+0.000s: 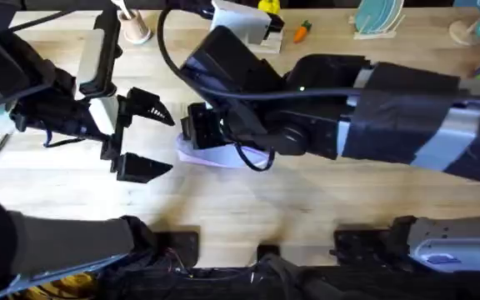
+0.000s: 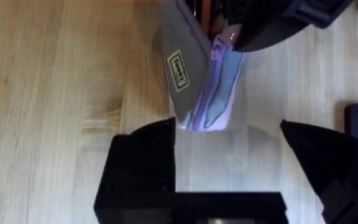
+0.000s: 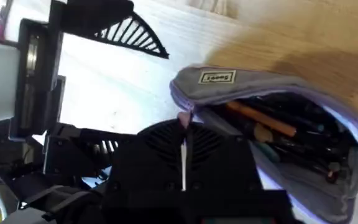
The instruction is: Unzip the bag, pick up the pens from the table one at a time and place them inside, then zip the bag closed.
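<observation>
My right gripper (image 3: 182,134) pinches the bag's (image 3: 278,143) zipper end, an orange pen (image 3: 260,118) inside. My left gripper (image 1: 144,137) gapes empty just beside the bag's end.

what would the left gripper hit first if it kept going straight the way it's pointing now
Most likely the bag: in the left wrist view it lies straight ahead of the open left gripper, with bare table between them. Depth is uncertain.

A robot test bench is showing here, dressed like a home: a butcher-block table (image 1: 248,196) is carrying toy props along its far edge, a carrot toy (image 1: 302,32) and a dish rack (image 1: 379,18).
</observation>
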